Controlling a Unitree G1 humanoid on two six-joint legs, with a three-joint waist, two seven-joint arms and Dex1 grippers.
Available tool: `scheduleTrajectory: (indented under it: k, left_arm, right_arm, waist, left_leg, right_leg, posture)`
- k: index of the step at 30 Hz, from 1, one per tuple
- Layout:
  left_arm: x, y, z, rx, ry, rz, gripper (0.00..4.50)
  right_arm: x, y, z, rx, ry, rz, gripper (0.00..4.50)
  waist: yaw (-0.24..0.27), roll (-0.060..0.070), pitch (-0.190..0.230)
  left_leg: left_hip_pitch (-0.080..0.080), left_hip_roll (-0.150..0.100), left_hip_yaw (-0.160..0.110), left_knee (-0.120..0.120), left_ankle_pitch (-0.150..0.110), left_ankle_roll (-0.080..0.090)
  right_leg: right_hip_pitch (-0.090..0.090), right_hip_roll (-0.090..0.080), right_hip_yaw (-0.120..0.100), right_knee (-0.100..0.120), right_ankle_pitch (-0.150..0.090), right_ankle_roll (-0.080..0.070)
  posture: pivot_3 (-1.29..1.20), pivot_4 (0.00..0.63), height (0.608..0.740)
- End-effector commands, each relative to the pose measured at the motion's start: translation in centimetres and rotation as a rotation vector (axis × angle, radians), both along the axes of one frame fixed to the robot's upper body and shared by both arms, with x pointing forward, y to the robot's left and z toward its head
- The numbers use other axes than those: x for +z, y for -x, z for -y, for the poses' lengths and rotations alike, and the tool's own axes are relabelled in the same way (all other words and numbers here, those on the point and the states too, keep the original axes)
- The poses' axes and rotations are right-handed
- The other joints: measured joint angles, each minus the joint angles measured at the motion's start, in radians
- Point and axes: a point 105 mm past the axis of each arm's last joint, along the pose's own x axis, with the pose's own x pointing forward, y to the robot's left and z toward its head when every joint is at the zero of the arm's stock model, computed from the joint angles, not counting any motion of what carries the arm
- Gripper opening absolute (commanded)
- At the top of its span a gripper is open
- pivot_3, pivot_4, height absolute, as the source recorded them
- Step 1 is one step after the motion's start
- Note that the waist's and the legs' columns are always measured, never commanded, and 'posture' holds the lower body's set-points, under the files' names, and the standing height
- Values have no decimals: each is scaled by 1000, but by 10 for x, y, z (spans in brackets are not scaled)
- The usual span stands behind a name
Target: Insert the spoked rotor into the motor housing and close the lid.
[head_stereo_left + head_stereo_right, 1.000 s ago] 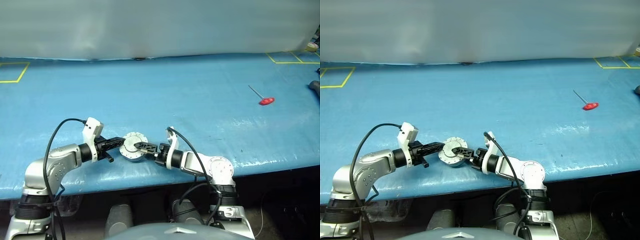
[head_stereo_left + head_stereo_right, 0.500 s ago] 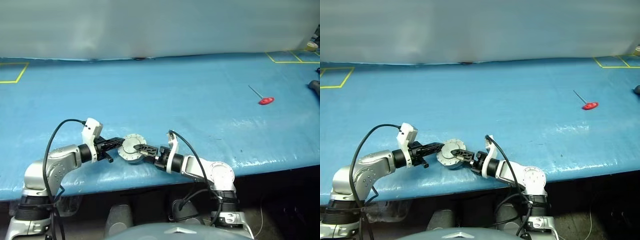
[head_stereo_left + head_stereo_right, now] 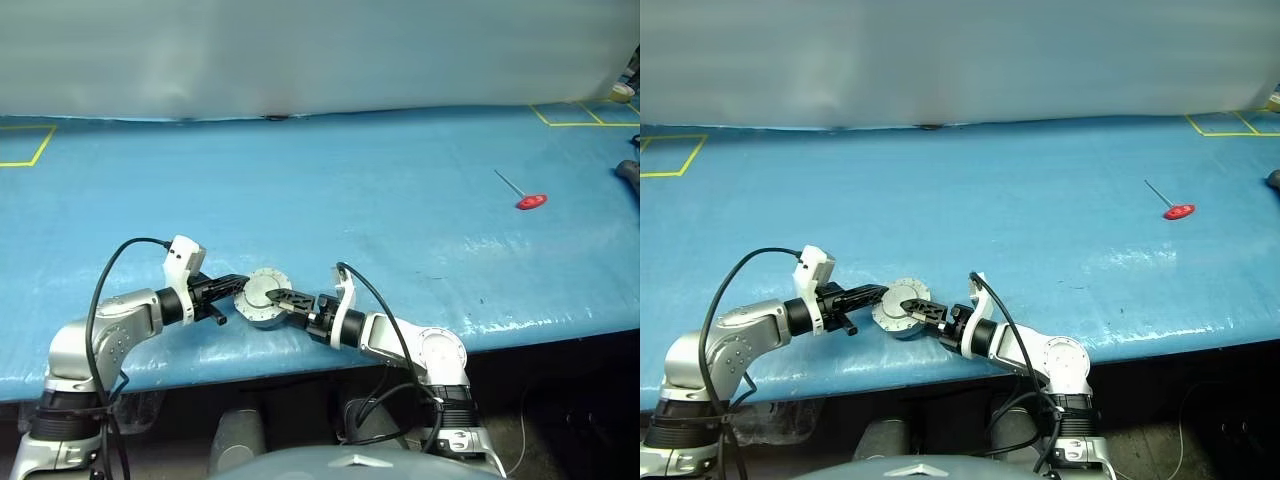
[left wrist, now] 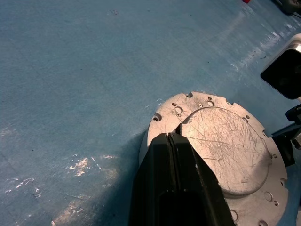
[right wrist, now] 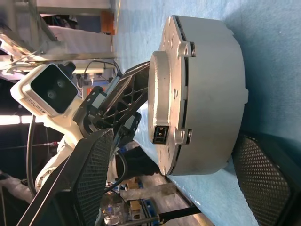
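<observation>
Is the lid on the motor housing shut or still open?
Shut: the lid lies flat on the motor housing, with only a thin seam between them.

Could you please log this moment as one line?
lid: closed on housing | left gripper: shut, on lid | right gripper: open, straddling housing

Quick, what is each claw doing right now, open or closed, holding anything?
Left claw: closed, fingertips resting on the lid, holding nothing.
Right claw: open, fingers either side of the motor housing, not clamped.
</observation>
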Motion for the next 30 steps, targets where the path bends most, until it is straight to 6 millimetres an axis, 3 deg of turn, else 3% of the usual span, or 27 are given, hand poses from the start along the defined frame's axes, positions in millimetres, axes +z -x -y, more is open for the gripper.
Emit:
scheduleTrajectory:
  k: [1,18,21,28,30]
  left_arm:
    - [-18,12,8,-35,-3,-89,0]
    - [-18,11,8,-32,1,-85,0]
    - [-18,11,8,-32,2,-85,0]
    - [-19,11,8,-31,3,-87,0]
    - [-19,11,8,-31,3,-87,0]
  right_arm:
    - [39,0,-22,9,-173,71,4029]
    - [43,-3,-18,-10,-172,80,4029]
    - [41,-2,-18,-4,-163,74,3474]
    - [39,-1,-18,0,-154,70,1437]
    - [39,-1,-18,2,-150,69,1345]
  waist:
    - [0,0,0]
    - [3,0,0]
    - [3,0,0]
    - [5,-1,0]
    - [4,0,0]
  left_leg:
    - [0,0,0,0,0,0]
    - [0,0,0,0,0,0]
    - [0,0,0,0,0,0]
    - [0,-1,0,0,0,0]
    - [0,0,0,0,0,0]
  right_leg:
    - [0,0,0,0,0,0]
    - [0,0,0,0,0,0]
    - [0,0,0,0,0,0]
    - [0,-1,0,0,0,1]
    - [0,0,0,0,0,1]
  posture:
    - [0,150,740]
    - [0,150,740]
    - [0,150,740]
    - [0,150,740]
    - [0,150,740]
